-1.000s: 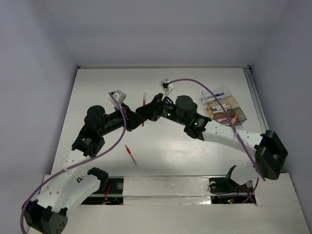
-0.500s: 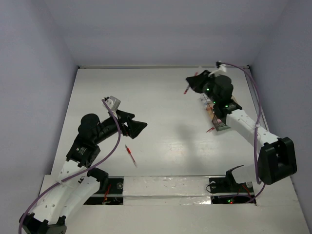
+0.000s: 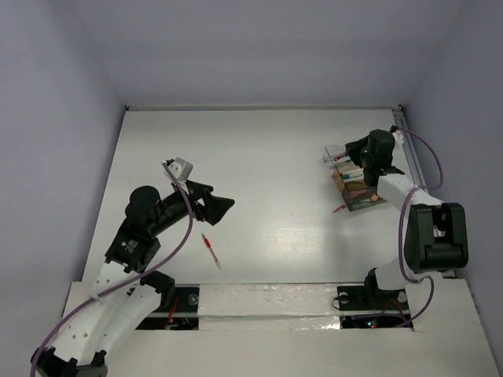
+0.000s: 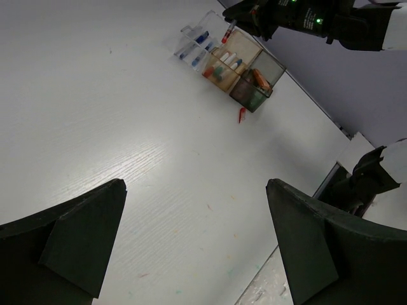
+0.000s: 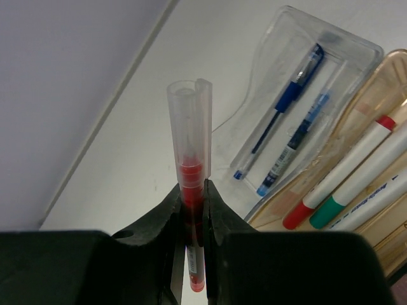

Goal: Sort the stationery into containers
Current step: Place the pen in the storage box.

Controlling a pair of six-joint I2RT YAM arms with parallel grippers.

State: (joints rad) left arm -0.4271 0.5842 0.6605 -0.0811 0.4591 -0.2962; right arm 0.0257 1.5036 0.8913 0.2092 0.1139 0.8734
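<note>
My right gripper (image 5: 194,190) is shut on a red pen (image 5: 189,166) with a clear cap. It holds the pen over the far-left end of the clear organiser box (image 3: 361,187); from the left wrist the pen (image 4: 227,30) shows just above the box (image 4: 232,63). Inside lie two blue pens (image 5: 280,105), a red-capped marker (image 5: 337,175) and a green-capped one (image 5: 356,194). My left gripper (image 4: 194,184) is open with only bare table between its fingers (image 4: 76,241). Another red pen (image 3: 209,248) lies on the table just below the left gripper (image 3: 224,206).
A small red piece (image 3: 339,209) lies on the table by the box's near-left corner, also visible from the left wrist (image 4: 241,115). The table's right edge rail (image 3: 409,149) runs close behind the box. Purple cables loop over both arms.
The two grippers met at the table's middle on the red pen. The left gripper opened and drew back left; the right arm carried the pen to the box.
</note>
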